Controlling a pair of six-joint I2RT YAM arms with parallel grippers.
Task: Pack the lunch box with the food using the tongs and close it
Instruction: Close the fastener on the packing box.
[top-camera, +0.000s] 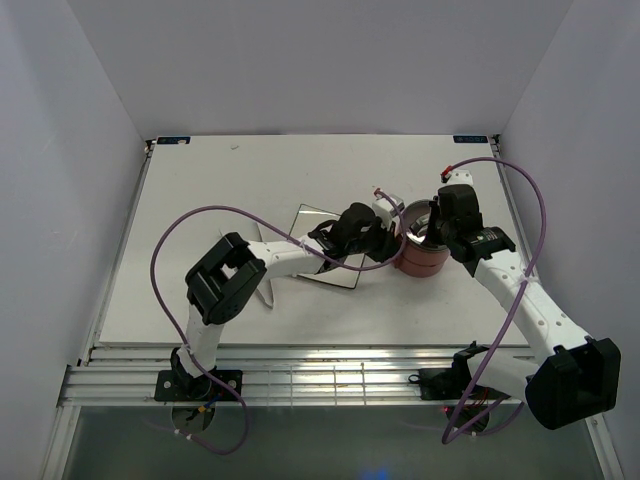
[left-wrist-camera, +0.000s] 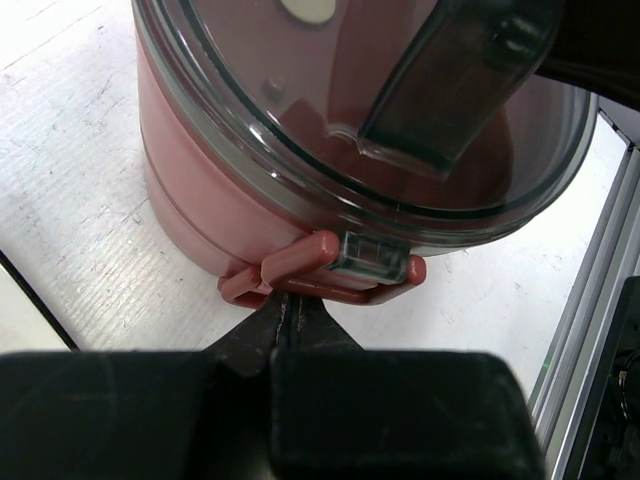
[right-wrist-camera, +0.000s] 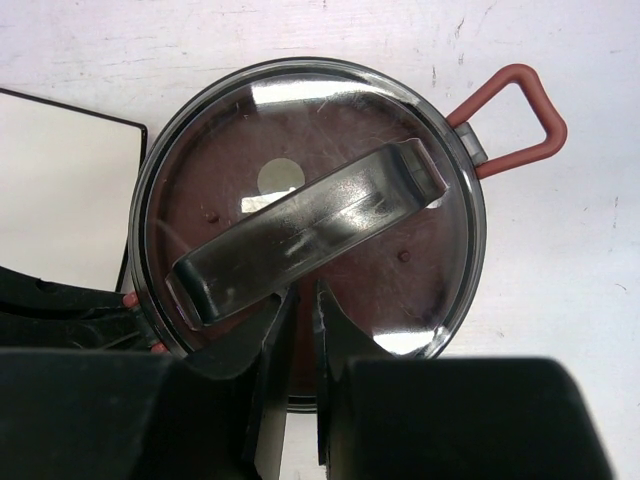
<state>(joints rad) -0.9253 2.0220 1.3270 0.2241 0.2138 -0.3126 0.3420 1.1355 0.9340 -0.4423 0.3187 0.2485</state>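
Sitting on table (top-camera: 200, 180): stacked box (left-wrist-camera: 195, 190), lid (right-wrist-camera: 420, 170) on. L pincer (left-wrist-camera: 286, 312) clenched, tips at side handle (left-wrist-camera: 300, 258). R pincer (right-wrist-camera: 303, 318) over lid, near-closed; can't tell if gripping.

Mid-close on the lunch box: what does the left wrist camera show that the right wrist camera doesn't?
Only left wrist: the lunch box from the side, its red wall and side clasp, with the left gripper shut right at that clasp. Only right wrist: the red loop handle, a corner of the square plate, and the right gripper, fingers narrowly apart by the lid handle, grip unclear. Both: the see-through lid seated on top, handle included.
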